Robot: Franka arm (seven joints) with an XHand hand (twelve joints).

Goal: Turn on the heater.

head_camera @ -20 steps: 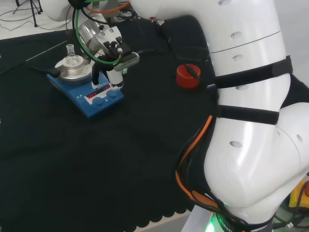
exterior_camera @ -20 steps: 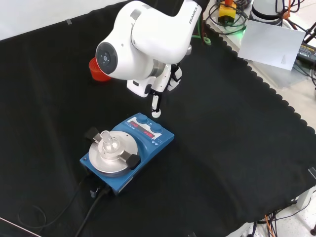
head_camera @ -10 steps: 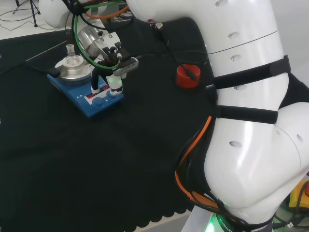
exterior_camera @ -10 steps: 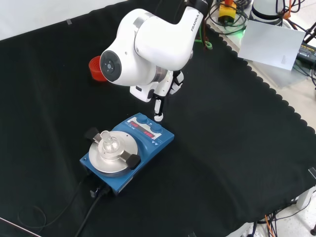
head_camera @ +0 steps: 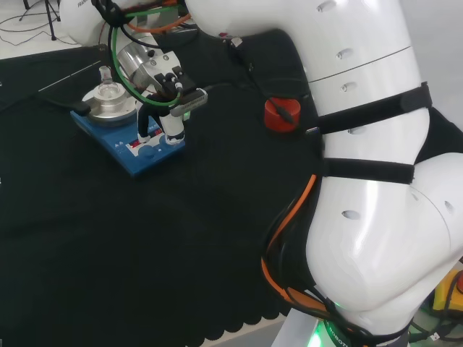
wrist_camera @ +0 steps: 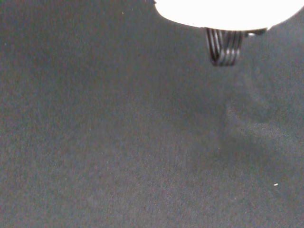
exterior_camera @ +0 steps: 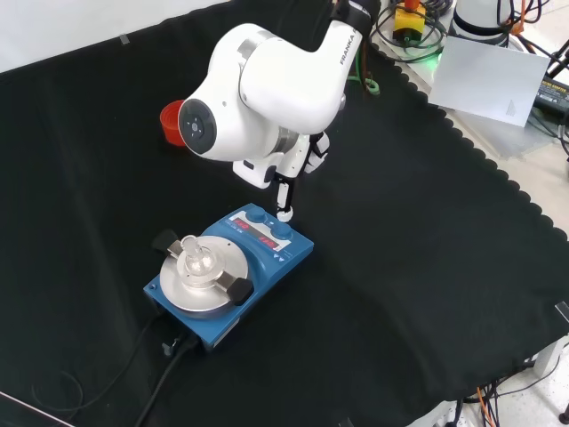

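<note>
The heater (head_camera: 134, 160) (exterior_camera: 269, 266) is a blue box with a round metal plate, and a small glass flask (head_camera: 107, 86) (exterior_camera: 196, 257) stands on the plate. Its panel has a lit red display (exterior_camera: 267, 239) and two blue knobs (exterior_camera: 255, 214). The hand (head_camera: 171, 116) (exterior_camera: 285, 189) hangs over that panel with its fingers pointing down at a slant. In the front view one fingertip (exterior_camera: 283, 213) sits at the panel's far edge between the knobs; I cannot tell whether it touches. In the wrist view a blurred white part of the hand (wrist_camera: 223, 8) hangs over black cloth.
A red ribbed ring (head_camera: 281, 113) (exterior_camera: 167, 124) lies on the cloth behind the arm's link in the front view. A black cable (exterior_camera: 153, 391) runs from the heater toward the front edge. The arm's big white link (exterior_camera: 267, 80) stands above the heater.
The hand has come down a little onto the heater's panel. The arm's link has shifted slightly. The heater and flask have not moved.
</note>
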